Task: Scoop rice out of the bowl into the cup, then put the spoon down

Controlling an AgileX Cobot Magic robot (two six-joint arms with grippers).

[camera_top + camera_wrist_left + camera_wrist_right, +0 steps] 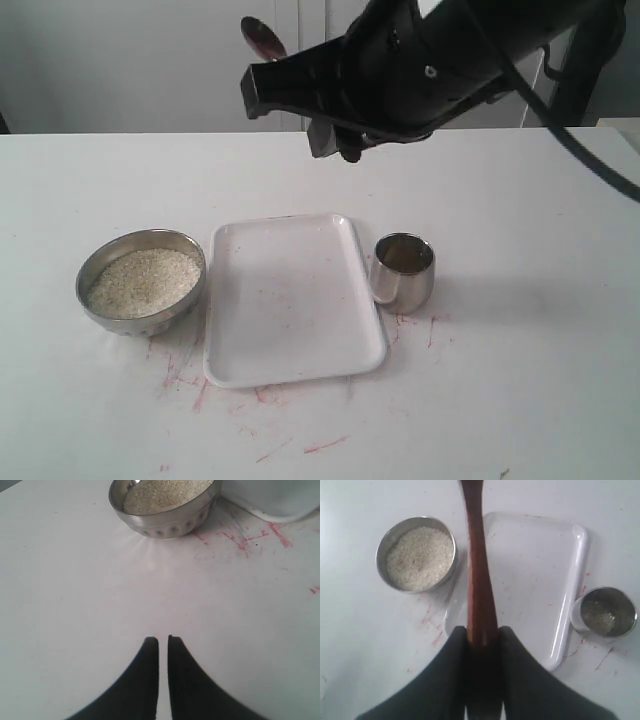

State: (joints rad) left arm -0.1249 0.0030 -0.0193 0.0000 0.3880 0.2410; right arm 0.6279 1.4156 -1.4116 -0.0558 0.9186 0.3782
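Right wrist view: right hand is pinching the spoon by its handle, scoop pointing ahead, probably readying for the bowl of rice; left hand is idling, slightly open.

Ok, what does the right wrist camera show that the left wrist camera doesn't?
Only the right wrist view: the spoon gripped in the right hand, and the cup. Only the left wrist view: the left hand, slightly open, holding nothing. Both: the bowl of rice, the white tray and red scuffs on the table.
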